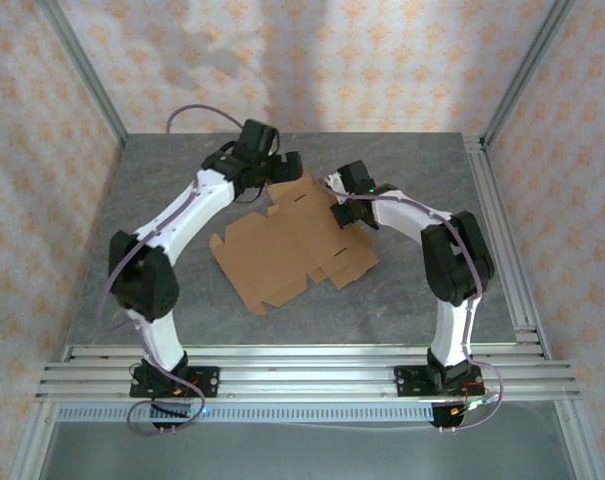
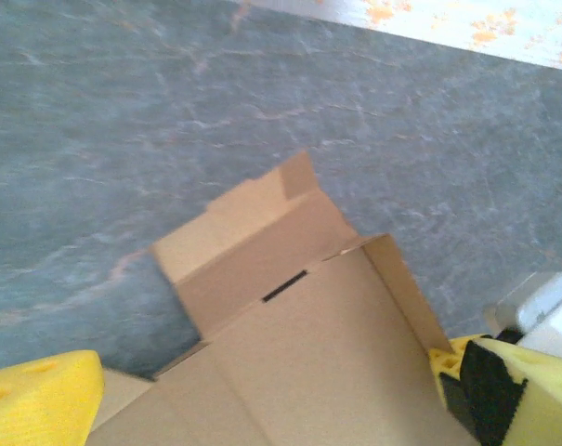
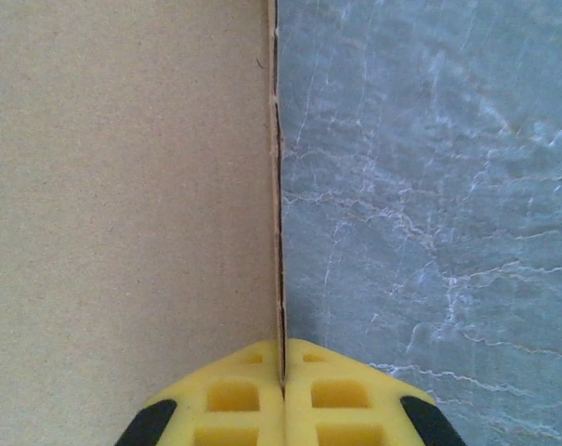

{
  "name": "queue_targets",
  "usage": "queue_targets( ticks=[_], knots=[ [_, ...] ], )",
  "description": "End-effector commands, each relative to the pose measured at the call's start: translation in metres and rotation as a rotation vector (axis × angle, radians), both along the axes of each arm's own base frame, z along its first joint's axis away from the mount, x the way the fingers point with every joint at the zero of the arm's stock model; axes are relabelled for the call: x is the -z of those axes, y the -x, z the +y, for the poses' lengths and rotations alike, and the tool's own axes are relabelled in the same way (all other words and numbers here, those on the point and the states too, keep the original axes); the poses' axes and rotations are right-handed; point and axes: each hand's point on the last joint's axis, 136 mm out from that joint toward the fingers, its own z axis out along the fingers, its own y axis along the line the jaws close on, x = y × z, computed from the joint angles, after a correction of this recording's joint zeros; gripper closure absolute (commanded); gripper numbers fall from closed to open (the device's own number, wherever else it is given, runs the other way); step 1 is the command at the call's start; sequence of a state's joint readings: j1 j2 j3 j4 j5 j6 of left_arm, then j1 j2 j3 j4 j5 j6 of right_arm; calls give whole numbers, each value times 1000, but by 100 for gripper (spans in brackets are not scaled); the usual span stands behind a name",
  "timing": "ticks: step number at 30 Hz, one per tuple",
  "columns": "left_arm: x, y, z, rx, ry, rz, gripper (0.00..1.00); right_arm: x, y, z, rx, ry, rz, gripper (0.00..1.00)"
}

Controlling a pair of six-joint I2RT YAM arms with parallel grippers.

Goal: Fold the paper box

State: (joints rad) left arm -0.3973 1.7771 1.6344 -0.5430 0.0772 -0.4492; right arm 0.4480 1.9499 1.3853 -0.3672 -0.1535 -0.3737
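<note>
Box (image 1: pixel 282 255) edge pinched, right gripper (image 3: pixel 282 372) cropped

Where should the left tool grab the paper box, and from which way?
Probably the far flap of the paper box, the one with the slot. It looks tipped up off the table, so its thin free edge is reachable. Bring the open left tool down from above, one finger each side.

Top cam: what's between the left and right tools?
The far end of the paper box lies between the open left tool and the right tool, in the top external view. The right tool pinches its edge.
</note>
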Motion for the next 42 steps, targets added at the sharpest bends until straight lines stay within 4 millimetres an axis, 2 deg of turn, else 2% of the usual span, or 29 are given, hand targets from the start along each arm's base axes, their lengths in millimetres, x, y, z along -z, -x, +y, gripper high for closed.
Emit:
queue_targets(
  ticks=[1,4,6,8,11,21,27,33,38,42],
  knots=[
    [0,1,43,-95,-77,-79,0,20,6,-13,69,62,115,100],
    [11,15,68,-133,-82,-59,0,26,2,-14,88,70,136,94],
    [21,24,80,-148,-82,-34,0,23,-1,-14,100,52,127,84],
    [29,31,89,-158,-94,-10,0,17,-2,-16,116,22,120,70],
    [38,38,92,-146,-110,12,0,9,0,-21,133,-36,111,63],
    [44,38,82,-114,-53,7,0,17,14,-24,124,-113,172,61],
    [44,38,80,-105,-50,10,0,22,21,-16,124,-172,245,63],
    [46,40,79,-95,-45,16,0,25,16,-14,170,-191,267,65],
    [43,39,80,-98,-46,-1,0,22,12,-18,186,-180,222,72],
    [40,37,79,-94,-41,-12,0,24,13,-19,183,-173,233,71]
  ],
)
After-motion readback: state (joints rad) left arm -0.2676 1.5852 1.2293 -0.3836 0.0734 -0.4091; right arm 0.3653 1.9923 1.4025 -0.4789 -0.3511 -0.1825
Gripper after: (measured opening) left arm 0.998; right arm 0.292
